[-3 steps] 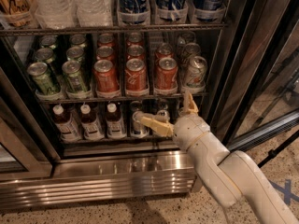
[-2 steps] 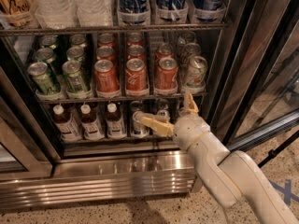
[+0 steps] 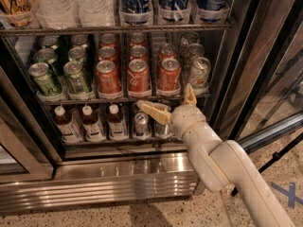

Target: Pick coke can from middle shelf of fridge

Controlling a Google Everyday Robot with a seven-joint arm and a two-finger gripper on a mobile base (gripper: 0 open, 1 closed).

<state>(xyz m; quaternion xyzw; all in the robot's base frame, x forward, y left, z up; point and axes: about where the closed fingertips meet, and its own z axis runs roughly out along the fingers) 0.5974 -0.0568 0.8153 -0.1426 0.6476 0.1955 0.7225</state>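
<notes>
The fridge (image 3: 94, 181) stands open in front of me. Its middle shelf (image 3: 90, 100) holds lanes of cans. Three lanes hold red coke cans; the front ones are at the left (image 3: 108, 77), the middle (image 3: 138, 75) and the right (image 3: 169, 74). My gripper (image 3: 165, 100) is open and empty. It sits just in front of the shelf's front edge, below the middle and right red cans. One finger (image 3: 149, 109) points left and the other (image 3: 190, 95) points up. It touches no can.
Green cans (image 3: 75, 77) fill the left lanes and a silver-white can (image 3: 199, 72) the right lane. Large bottles (image 3: 136, 1) stand on the rack above, small brown bottles (image 3: 90, 123) below. The dark door frame (image 3: 246, 56) is at the right.
</notes>
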